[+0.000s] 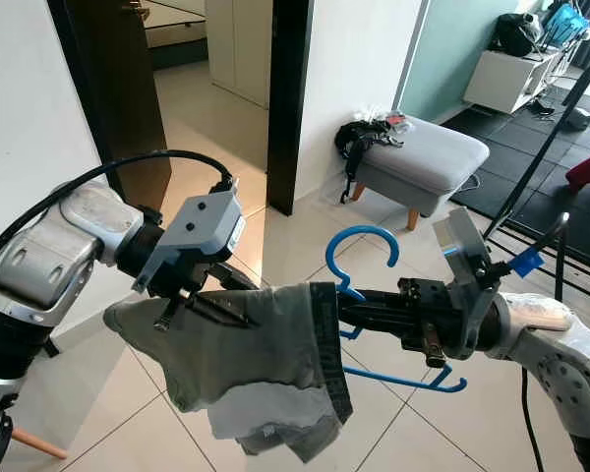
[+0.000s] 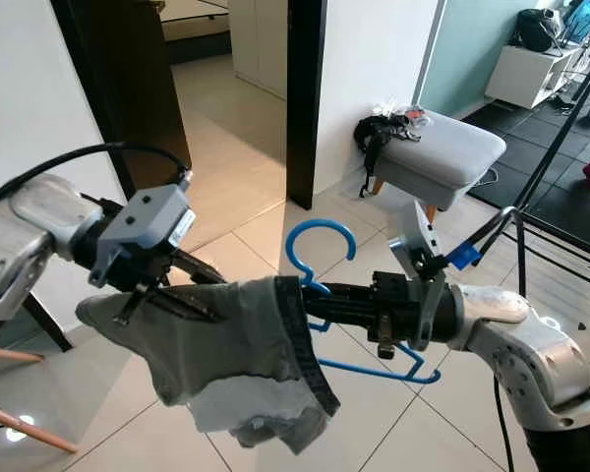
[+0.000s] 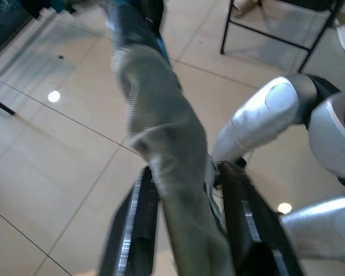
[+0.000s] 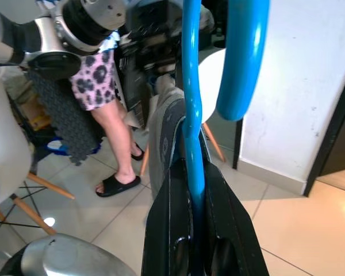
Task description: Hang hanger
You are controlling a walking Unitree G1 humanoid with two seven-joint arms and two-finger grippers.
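The blue plastic hanger (image 1: 362, 258) is held out in front of the robot, above the pale tiled floor (image 1: 226, 221), its hook curving upward and its lower bar slanting down toward the right arm. The right gripper (image 1: 359, 311) has its two black fingers closed tight on the hanger's neck, just below the hook; the right wrist view shows the blue stem pinched between them (image 4: 191, 190). A pair of grey-green shorts (image 1: 251, 359) is draped over the hanger's other end, the waistband sitting against the hanger neck and the legs hanging below, with a lighter inner lining showing at the bottom edge. The left gripper (image 1: 216, 307) is on the far side of the hanger from the right one, its fingers open on either side of a fold of the shorts' fabric; in the left wrist view the cloth runs up between the two fingers (image 3: 139, 224).

Beyond the hanger stands a grey upholstered footstool (image 1: 423, 157) on wooden legs, with a dark bag (image 1: 354, 143) slung on its corner. Beside the footstool a white wall (image 1: 359, 59) meets a dark doorway (image 1: 287, 88). In the right wrist view, a person's bare legs in black slides (image 4: 118, 185) stand behind the hanger.
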